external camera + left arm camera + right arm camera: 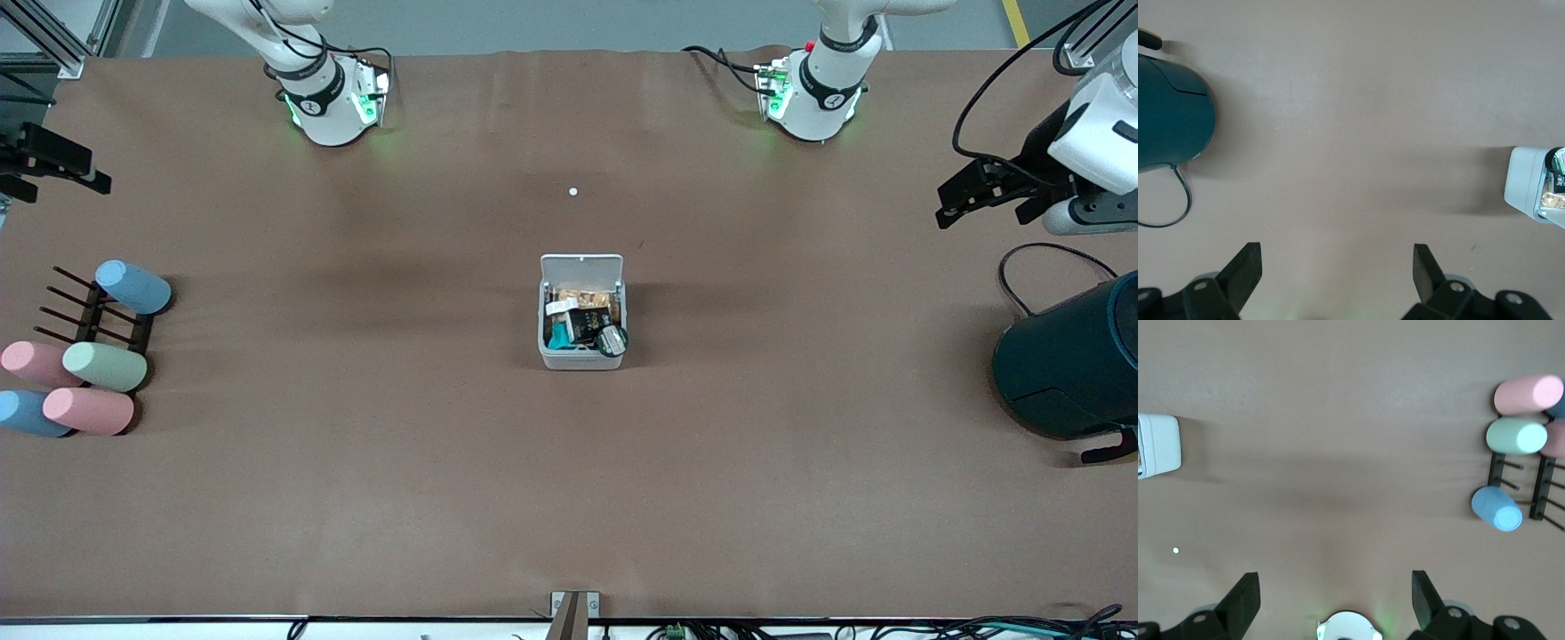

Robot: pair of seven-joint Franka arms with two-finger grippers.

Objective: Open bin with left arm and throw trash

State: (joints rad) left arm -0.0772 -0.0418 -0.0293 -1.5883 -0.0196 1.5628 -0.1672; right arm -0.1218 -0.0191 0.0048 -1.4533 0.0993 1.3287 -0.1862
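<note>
White rounded-square box (582, 357), open on top, holds crumpled trash (587, 322).

Brown table (356, 498) carries the box (582, 356), teal bin (1071, 364), peg rack (98, 316), white dot (573, 191)

We see a brown table (569, 498) w/ even overhead light, grey floor (569, 22) along the top edge.

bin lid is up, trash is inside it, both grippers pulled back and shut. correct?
Three things are off: the bin lid is down, the trash isn't inside it, and both grippers are open, not shut. The left gripper and right gripper show spread fingers in their wrist views. The front view confirms the bin has its lid shut, with the trash in the white box.
</note>
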